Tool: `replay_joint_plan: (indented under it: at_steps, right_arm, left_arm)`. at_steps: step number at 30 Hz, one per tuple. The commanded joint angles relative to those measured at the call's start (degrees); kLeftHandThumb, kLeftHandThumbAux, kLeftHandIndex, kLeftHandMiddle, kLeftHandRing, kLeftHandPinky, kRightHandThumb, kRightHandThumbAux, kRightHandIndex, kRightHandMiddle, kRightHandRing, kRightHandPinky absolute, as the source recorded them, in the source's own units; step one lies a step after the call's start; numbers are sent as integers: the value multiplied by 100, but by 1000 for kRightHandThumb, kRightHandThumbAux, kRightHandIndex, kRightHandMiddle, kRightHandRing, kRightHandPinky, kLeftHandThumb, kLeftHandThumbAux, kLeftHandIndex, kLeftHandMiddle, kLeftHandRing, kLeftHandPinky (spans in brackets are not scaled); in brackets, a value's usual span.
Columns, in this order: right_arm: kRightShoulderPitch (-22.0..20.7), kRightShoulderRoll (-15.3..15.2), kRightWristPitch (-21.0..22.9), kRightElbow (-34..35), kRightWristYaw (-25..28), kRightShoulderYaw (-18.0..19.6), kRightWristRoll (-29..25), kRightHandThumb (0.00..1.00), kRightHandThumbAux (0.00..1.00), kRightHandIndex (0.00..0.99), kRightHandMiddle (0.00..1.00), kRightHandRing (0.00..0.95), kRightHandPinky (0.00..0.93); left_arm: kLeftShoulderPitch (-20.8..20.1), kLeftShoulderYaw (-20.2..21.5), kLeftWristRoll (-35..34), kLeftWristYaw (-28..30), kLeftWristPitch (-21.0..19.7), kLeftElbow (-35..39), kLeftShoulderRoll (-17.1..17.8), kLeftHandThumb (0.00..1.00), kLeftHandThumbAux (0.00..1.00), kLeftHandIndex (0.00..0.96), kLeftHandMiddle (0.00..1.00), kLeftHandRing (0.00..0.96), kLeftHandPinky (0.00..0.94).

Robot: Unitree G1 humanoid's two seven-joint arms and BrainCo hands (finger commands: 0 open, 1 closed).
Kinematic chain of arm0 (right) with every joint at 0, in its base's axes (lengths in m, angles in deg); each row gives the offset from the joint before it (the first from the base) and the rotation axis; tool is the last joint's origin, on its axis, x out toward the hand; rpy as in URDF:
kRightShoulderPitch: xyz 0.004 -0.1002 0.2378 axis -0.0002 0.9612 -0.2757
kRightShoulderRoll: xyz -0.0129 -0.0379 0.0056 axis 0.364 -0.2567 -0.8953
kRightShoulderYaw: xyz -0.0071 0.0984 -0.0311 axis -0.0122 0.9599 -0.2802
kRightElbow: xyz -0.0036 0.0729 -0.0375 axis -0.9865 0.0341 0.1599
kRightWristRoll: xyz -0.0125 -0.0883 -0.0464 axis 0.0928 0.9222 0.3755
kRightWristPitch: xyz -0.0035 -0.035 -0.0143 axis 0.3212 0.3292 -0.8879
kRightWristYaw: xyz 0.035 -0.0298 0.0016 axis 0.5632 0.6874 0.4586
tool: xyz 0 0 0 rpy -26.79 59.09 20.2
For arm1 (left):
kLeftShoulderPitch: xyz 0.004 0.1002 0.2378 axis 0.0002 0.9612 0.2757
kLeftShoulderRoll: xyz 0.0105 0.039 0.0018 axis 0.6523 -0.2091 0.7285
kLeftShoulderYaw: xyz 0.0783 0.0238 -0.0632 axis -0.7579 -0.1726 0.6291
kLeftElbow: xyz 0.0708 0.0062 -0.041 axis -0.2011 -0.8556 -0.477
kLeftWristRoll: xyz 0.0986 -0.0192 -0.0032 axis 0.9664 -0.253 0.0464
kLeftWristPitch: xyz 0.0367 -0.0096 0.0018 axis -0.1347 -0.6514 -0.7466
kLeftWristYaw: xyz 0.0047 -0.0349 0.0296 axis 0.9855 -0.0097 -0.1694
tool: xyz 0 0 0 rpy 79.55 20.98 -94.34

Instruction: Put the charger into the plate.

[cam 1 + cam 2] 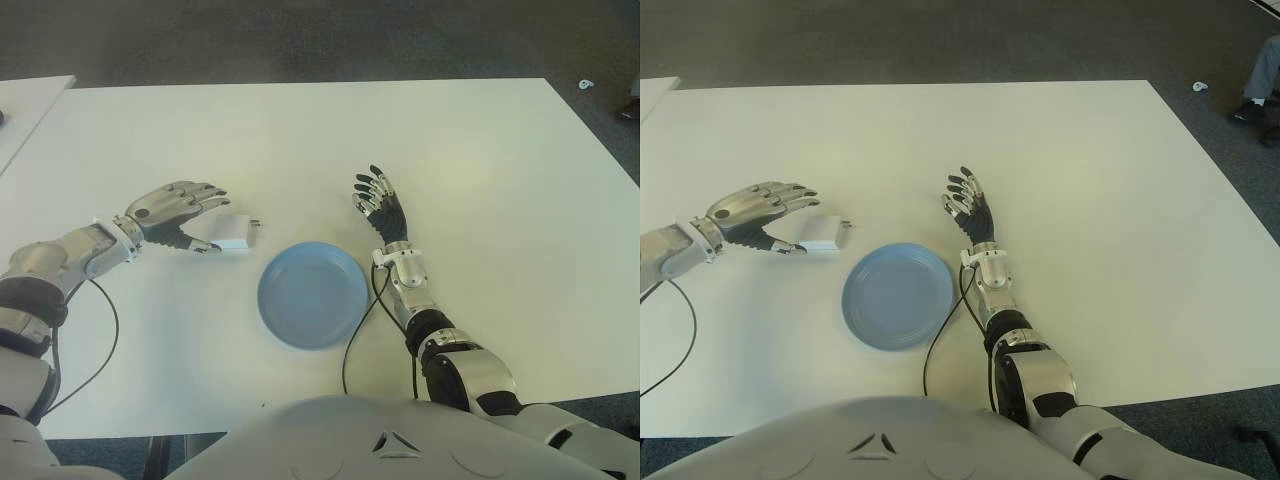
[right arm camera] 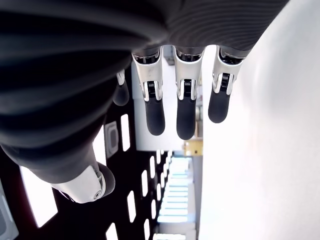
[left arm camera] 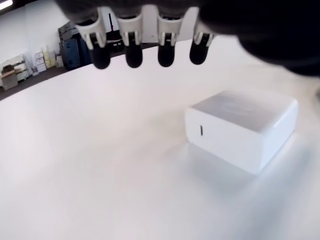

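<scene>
A white block charger (image 1: 234, 232) with its prongs pointing right lies on the white table (image 1: 480, 170), just left of and behind the round blue plate (image 1: 312, 293). My left hand (image 1: 190, 215) hovers over the charger's left end, fingers spread above it and thumb low beside it, holding nothing. In the left wrist view the charger (image 3: 243, 128) sits free on the table below the fingertips (image 3: 133, 55). My right hand (image 1: 376, 196) shows to the right of the plate with fingers extended and nothing in them.
A second white table edge (image 1: 25, 110) shows at the far left. A small white object (image 1: 586, 85) lies on the dark floor beyond the table's far right corner. Black cables (image 1: 355, 340) trail from both forearms over the table's near side.
</scene>
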Motion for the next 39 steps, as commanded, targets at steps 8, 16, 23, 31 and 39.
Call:
replay_joint_plan:
  at_steps: [8, 16, 23, 31, 39]
  right_arm:
    - [659, 52, 195, -297, 14, 19, -66, 185, 684, 46, 227, 233, 208]
    - [688, 60, 197, -240, 11, 7, -57, 200, 683, 47, 227, 232, 211]
    - [707, 61, 169, -218, -10, -8, -44, 197, 695, 52, 230, 234, 218]
    - [716, 75, 177, -200, 25, 1, -77, 200, 692, 54, 228, 235, 217]
    - [723, 90, 175, -183, -2, -3, -67, 206, 684, 56, 229, 235, 217]
  left_arm:
    - [-41, -88, 6, 194, -64, -123, -154, 245, 137, 0, 0, 0, 0]
    - [-123, -149, 90, 173, -133, -224, -208, 263, 141, 0, 0, 0, 0]
    - [-198, -251, 184, 101, -230, -308, -222, 276, 150, 0, 0, 0, 0]
    - [-303, -372, 352, 52, -398, -410, -268, 293, 170, 0, 0, 0, 0]
    - [-381, -522, 525, -47, -543, -463, -257, 285, 166, 0, 0, 0, 0]
